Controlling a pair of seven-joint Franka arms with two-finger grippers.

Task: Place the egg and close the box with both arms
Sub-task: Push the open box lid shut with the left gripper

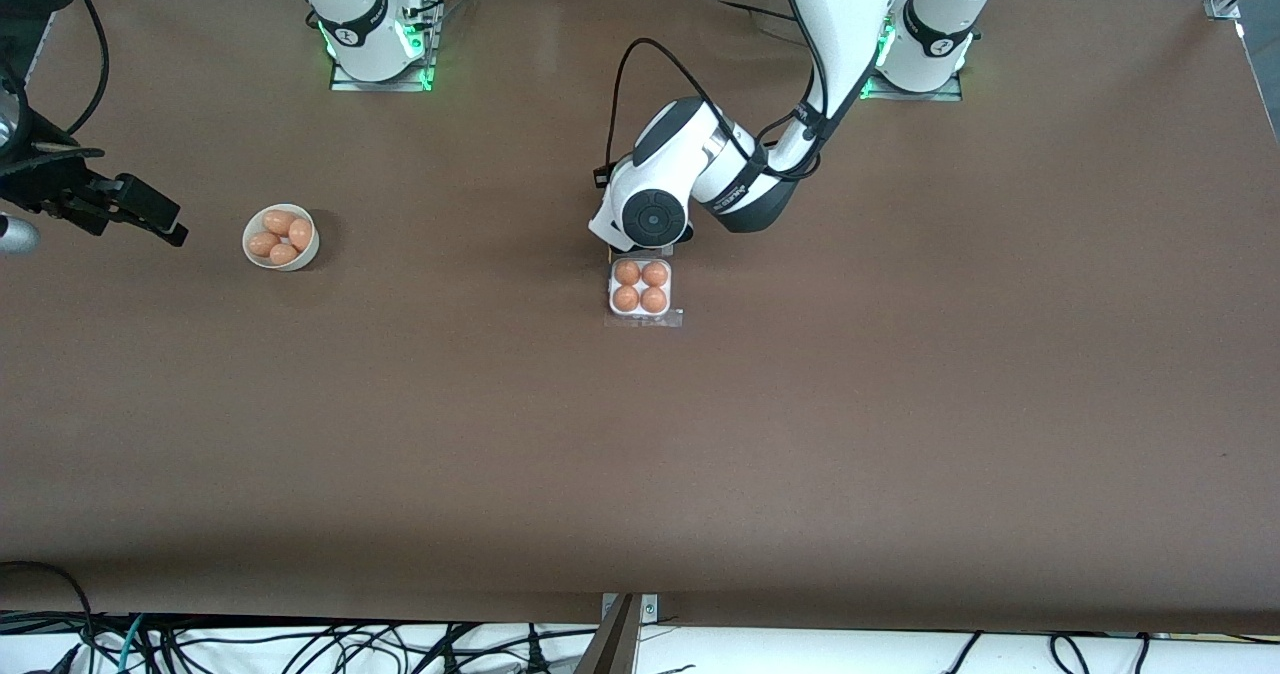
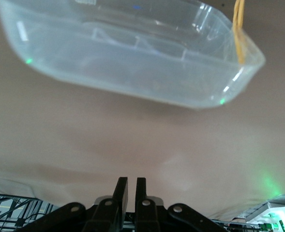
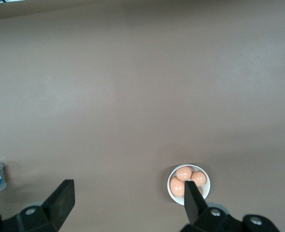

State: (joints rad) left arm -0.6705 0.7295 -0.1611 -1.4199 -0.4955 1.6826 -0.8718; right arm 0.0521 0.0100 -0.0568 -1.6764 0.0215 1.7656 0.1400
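Box (image 1: 641, 288): set mid-table, all four cells filled with eggs (image 1: 640, 286), clear lid (image 2: 132, 53) seen raised in the left wrist view. Left gripper (image 2: 131, 186): clenched on nothing, held well above the table beside the box. Right gripper (image 3: 127, 195): spread wide, empty, held waiting over the right arm's end of the table near a bowl (image 1: 281, 238) of eggs.

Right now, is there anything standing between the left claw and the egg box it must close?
Nothing visible does. The left claw, shut and empty, sits close beside the egg carton, with only bare table before the clear lid. The right claw waits open near the bowl of eggs.
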